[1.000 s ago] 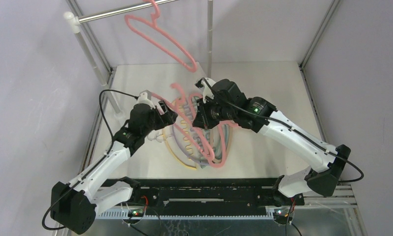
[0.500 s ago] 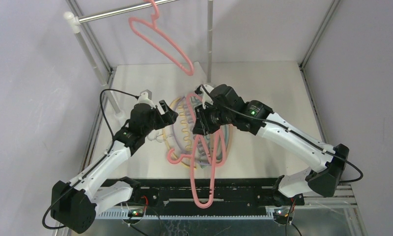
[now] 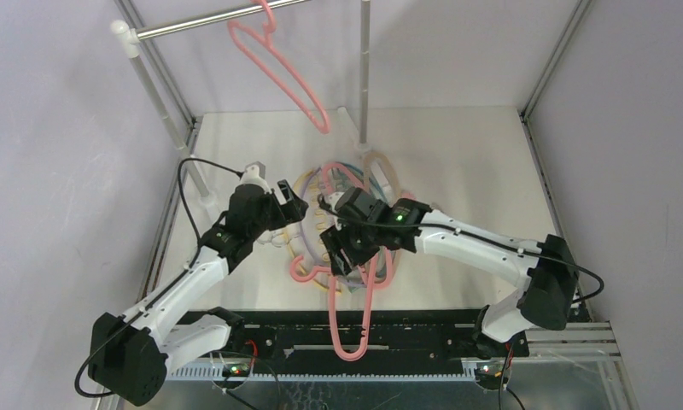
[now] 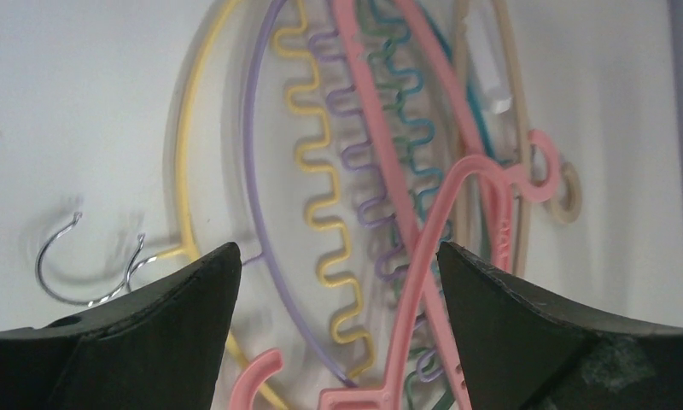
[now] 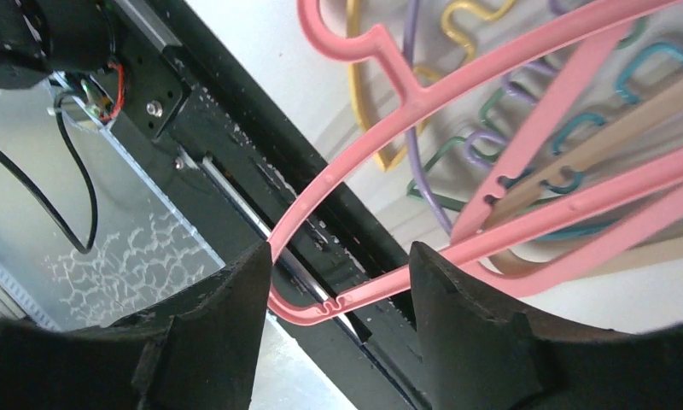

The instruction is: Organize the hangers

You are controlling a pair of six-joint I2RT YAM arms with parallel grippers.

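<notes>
I see my left end effector (image 3: 292, 205) hovering over the left side of the pile of hangers (image 3: 314, 198) on the white tabletop (image 3: 458, 154). In its wrist view the fingers (image 4: 176, 316) are spread wide and released, with nothing between them. Below it lie a yellow hanger (image 4: 314, 175) and a lavender hanger (image 4: 355, 158), both with wavy bars, and a teal hanger (image 4: 423, 128) and a tan hanger (image 4: 516, 102) further over; two thin wire hooks (image 4: 73, 265) rest on the bare surface beside them. My right end effector (image 3: 335, 248) is well above the near side of the pile. Its fingers (image 5: 210, 333) are apart, and the end loop of a pink hanger (image 3: 350, 355) lies below them; I see no clamp on it. That hanger reaches from the pile out over the black base bar (image 3: 423, 329) at the near edge. A second pink hanger (image 3: 322, 125) hangs by its hook from the silver rail (image 3: 201, 21) at the back left.
</notes>
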